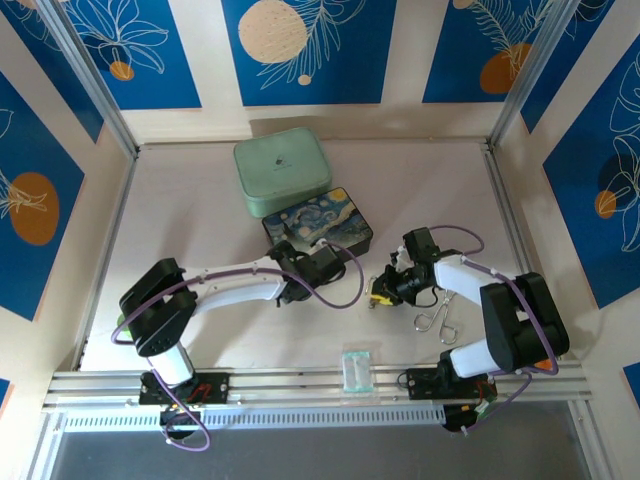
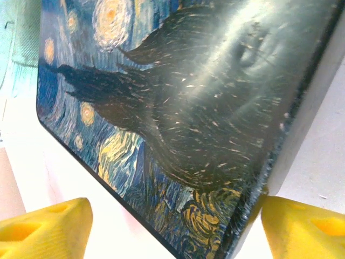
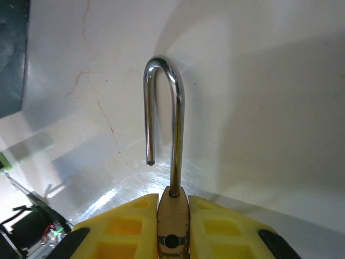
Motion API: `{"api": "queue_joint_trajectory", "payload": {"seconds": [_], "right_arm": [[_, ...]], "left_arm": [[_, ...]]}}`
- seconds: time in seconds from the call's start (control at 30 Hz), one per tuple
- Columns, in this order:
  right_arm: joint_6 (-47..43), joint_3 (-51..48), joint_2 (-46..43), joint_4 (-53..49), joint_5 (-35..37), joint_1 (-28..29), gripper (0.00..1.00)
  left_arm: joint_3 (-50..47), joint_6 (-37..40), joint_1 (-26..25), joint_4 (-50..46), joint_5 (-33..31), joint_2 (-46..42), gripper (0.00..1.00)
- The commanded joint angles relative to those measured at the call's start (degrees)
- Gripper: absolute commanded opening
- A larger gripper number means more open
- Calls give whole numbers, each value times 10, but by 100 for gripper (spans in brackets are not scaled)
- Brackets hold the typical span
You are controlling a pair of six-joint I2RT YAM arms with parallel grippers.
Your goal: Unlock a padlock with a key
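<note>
Padlock pinched in right jaws, shackle open, long axis to 12 o'clock; left jaws spread at its 9 o'clock, by painted box.

Lab robot cell: rail-framed patterned panels

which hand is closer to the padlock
Right. The right hand is shut on the padlock body, shackle open; the left hand is open at the painted box corner, off to the padlock's left.
</note>
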Motion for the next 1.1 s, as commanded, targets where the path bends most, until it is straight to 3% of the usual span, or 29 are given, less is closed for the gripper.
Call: {"api": "queue_joint_trajectory", "payload": {"seconds": [0.0,0.3,0.57,0.73,0.93,1.07], "right_arm": [[-32,31,-6,-69,39,9,20],[-60,71,16,-132,110,25,31],[-53,80,25,-130,137,54,31],[-53,94,23,-153,198,77,31],[-54,104,9,-166,224,80,31],[-66,98,-47,-146,242,87,32]], "left_arm": [[-6,-39,18,-20,-31,-14,83],[-19,-82,62,-19,-13,-47,83],[-40,-84,101,9,20,-62,84],[-35,-92,134,9,33,-67,84],[-36,-116,166,25,83,-90,84],[-66,-137,169,53,134,-138,87]]}}
